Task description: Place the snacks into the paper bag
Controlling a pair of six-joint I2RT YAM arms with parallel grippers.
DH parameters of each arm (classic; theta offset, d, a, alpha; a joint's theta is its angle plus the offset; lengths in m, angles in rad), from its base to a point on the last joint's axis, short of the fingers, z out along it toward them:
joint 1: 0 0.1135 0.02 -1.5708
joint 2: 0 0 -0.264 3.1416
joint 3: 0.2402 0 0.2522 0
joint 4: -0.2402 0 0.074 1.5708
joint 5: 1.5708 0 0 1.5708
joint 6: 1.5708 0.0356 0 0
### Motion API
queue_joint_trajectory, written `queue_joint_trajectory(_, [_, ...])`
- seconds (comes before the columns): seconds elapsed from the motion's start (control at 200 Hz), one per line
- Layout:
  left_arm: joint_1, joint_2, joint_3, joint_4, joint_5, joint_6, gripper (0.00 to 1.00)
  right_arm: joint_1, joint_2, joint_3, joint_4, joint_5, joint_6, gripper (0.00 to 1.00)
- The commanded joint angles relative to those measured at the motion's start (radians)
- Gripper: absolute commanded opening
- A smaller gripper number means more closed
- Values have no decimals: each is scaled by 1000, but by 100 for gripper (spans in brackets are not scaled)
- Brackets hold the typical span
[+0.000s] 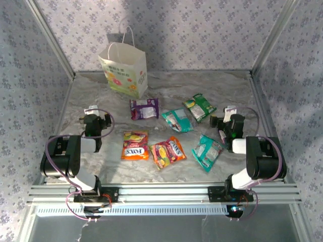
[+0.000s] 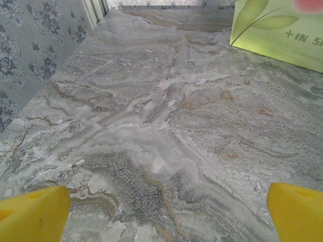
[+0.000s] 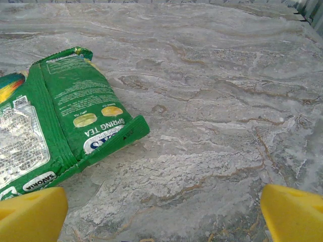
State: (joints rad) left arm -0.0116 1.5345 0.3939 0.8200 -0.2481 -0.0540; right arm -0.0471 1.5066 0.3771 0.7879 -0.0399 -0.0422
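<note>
Snacks (image 1: pixel 135 146) lying flat mid-frame; paper bag (image 1: pixel 123 70) standing upper left. Left gripper (image 1: pixel 93 113), right gripper (image 1: pixel 229 115) both gaping wide, holding nothing. Risk: shiny packets slipping from grip; light bag tipping if rim nudged.

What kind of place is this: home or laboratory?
Probably a robot test cell, not a home: the left arm and right arm are bolted to an aluminium rail, and flowered wall panels enclose the marble-pattern table.
</note>
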Motion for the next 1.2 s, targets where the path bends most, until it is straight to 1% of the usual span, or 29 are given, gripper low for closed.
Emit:
queue_joint_trajectory(0.0, [-2,-2,-7,45,-6,-14,100,2,12,19,-3,10,5,100])
queue_joint_trajectory(1.074, [-2,-2,-7,45,-5,-14,100,0,12,21,-5,7,7,100])
queue_joint_trajectory(1.134, [-3,-2,-9,47,-6,-12,100,-1,9,16,-1,7,6,94])
queue_joint_trajectory(1.194, [-2,-1,-9,48,-8,-12,100,3,8,15,3,5,1,93])
